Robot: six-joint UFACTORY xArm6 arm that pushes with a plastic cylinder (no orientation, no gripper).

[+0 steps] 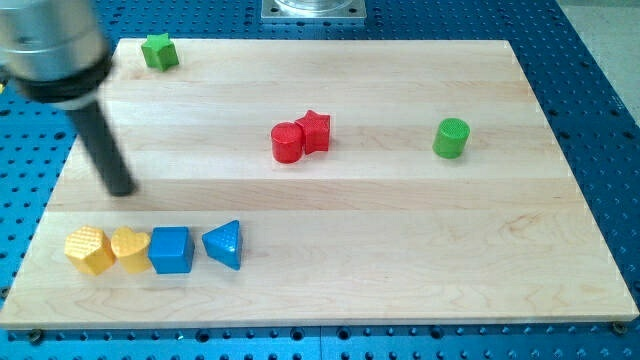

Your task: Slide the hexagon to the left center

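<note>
A yellow hexagon block (89,249) lies near the board's lower left corner, touching a yellow heart-shaped block (130,248) on its right. A blue cube (170,250) touches the heart's right side, and a blue triangle (224,244) lies just right of the cube. My tip (121,189) rests on the board above this row, about a block's length above the yellow heart and hexagon, touching none of them.
A green star block (158,50) lies at the top left corner. A red cylinder (286,142) and a red star (315,131) touch each other at the board's upper middle. A green cylinder (451,137) stands at the right. The wooden board (400,250) sits on a blue perforated table.
</note>
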